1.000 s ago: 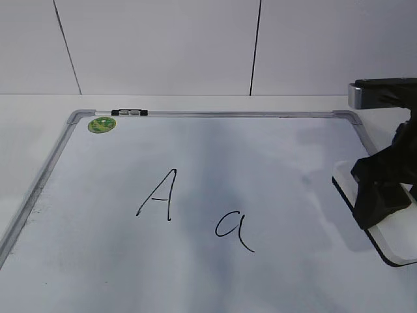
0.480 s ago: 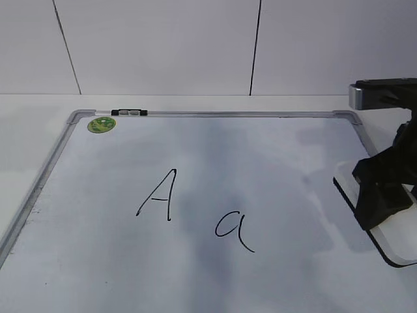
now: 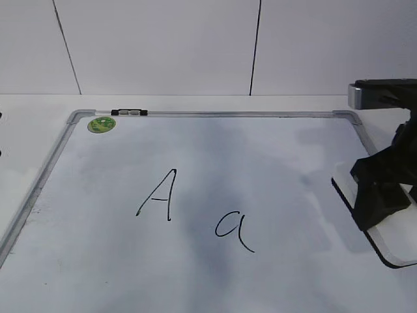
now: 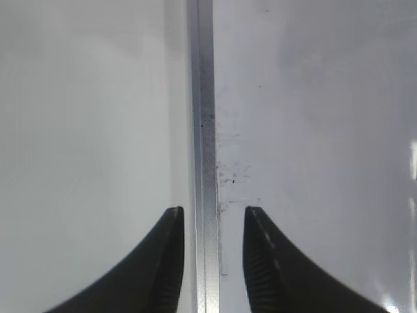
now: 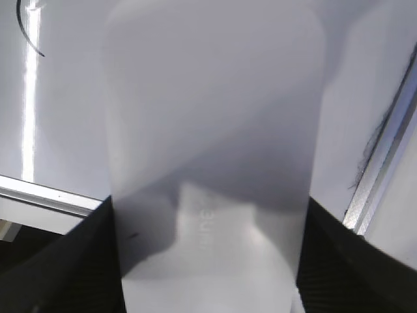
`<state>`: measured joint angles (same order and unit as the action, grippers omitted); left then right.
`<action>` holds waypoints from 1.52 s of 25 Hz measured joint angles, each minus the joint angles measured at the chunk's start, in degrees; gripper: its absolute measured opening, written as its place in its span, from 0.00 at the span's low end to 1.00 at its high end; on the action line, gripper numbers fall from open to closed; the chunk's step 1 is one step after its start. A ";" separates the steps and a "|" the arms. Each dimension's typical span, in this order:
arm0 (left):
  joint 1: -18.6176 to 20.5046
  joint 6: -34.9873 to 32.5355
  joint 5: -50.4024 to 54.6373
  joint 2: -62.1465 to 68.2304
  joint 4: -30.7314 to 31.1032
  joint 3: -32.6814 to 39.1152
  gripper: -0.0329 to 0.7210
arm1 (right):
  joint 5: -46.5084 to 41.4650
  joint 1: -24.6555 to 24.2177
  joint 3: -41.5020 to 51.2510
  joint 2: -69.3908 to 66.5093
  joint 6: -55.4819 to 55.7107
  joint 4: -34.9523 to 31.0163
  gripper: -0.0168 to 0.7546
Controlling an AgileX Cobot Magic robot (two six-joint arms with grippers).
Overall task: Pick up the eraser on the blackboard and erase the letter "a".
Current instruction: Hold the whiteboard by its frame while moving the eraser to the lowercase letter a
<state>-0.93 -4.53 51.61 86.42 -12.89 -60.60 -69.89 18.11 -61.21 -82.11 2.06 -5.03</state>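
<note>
The right pincer (image 3: 381,195) straddled the one eraser (image 5: 215,163) at the blackboard's (image 3: 273,150) right edge, fingers against its sides, apparently gripping it. The pick-up seemed in hand; next it should lift and carry the eraser left to the single letter "a" (image 3: 232,228). The left pincer (image 4: 214,261) hung slightly open, empty, over the frame.
</note>
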 joint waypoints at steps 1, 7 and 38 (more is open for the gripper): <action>0.00 0.00 0.11 1.19 0.09 -0.80 0.35 | 0.00 0.00 0.00 0.00 0.00 -0.14 0.75; 0.00 0.00 0.73 7.68 0.09 -3.53 0.35 | 0.00 0.00 0.00 0.00 0.10 -0.23 0.75; 0.00 -0.19 -0.85 22.11 -1.20 -6.08 0.35 | 0.00 0.00 0.00 -1.49 0.47 -0.23 0.75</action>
<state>-0.93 -4.72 50.76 108.53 -14.08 -66.68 -69.89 18.11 -61.21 -83.60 2.53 -5.26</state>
